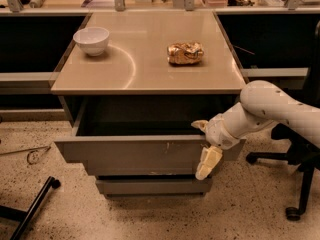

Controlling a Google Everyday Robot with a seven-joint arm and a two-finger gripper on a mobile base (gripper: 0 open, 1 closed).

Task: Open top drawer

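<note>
Nearest the camera, a speckled terrazzo floor is seen, with a black metal bar lying at lower left and the black wheeled base of an office chair at right.

Just above the floor, a narrower grey drawer front sits closed at the foot of a cabinet.

Over it, the top drawer, a wide, flat, handle-less grey panel with small pale scratches right of centre, stands drawn well out from the cabinet. A dark cavity is exposed behind the panel.

The pale cream two-finger gripper is placed against the right end of this panel, at its upper edge. Whether the panel is gripped or only touched cannot be told. A white, rounded robot arm reaches in from the right.

The drawer is judged to be rigid and fairly light, carried on slides, so a straight outward pull should be met with little resistance. With no handle, the top edge of the panel is the only place to take hold, and its smooth face may prove slippery. A pull at one end could skew the drawer.

Further back, the tan cabinet top bears a white round bowl at left and a crumpled golden-brown bag at right, well apart.
</note>
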